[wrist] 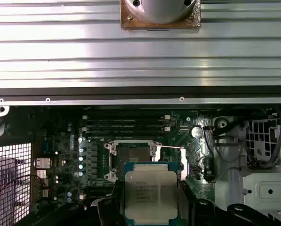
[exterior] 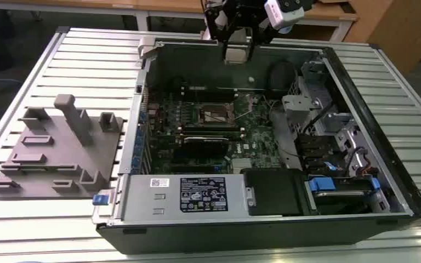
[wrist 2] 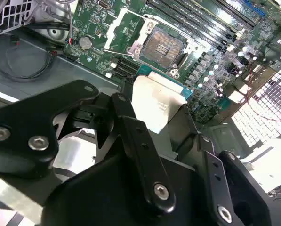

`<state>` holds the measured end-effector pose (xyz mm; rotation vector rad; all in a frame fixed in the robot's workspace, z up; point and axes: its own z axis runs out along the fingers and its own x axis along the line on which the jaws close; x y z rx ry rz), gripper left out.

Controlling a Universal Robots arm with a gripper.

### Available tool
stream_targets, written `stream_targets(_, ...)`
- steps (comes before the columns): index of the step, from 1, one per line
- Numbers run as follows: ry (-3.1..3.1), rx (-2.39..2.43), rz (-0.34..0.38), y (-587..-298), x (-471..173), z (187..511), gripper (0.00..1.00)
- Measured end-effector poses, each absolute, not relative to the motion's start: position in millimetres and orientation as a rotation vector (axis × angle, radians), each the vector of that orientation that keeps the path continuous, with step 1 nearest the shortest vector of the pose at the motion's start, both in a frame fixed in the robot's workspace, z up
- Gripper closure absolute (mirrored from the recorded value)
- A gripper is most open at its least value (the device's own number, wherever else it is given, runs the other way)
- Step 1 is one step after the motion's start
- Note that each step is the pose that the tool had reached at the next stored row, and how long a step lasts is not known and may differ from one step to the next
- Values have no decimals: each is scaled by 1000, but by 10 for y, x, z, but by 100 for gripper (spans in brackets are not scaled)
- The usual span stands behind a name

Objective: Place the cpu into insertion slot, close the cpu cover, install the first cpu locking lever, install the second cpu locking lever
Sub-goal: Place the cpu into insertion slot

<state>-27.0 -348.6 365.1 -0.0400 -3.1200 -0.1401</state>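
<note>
Cpu (wrist: 151,195) is not seated yet; it is up in the air over the machine. The slatted metal table (exterior: 28,60) carries the open computer case (exterior: 408,181), which lies on its side so the gripper (exterior: 238,52) can come straight down into it. The green board (exterior: 258,150) lies flat on the case floor, well below the gripper. A grey fixture block (exterior: 57,148) sits on the table outside the case, well apart from the gripper.

The gripper hangs above the case's far wall, its fingers pinching the cpu by two opposite edges. That grip keeps the chip flat, metal top up and underside clear. The insertion slot (wrist 2: 161,47) is below and ahead of the gripper, dark centre bare, nothing in it. The cpu cover (wrist 2: 113,35) appears swung back off the slot, so the opening is free. By my read the chip is near the slot but well above it, roughly squared to it in the first wrist view.
</note>
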Motion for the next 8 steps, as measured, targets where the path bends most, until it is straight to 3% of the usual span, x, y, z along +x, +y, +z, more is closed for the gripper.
stream_targets(8, -3120, -40, -140, -3486, -270, 3647, 46)
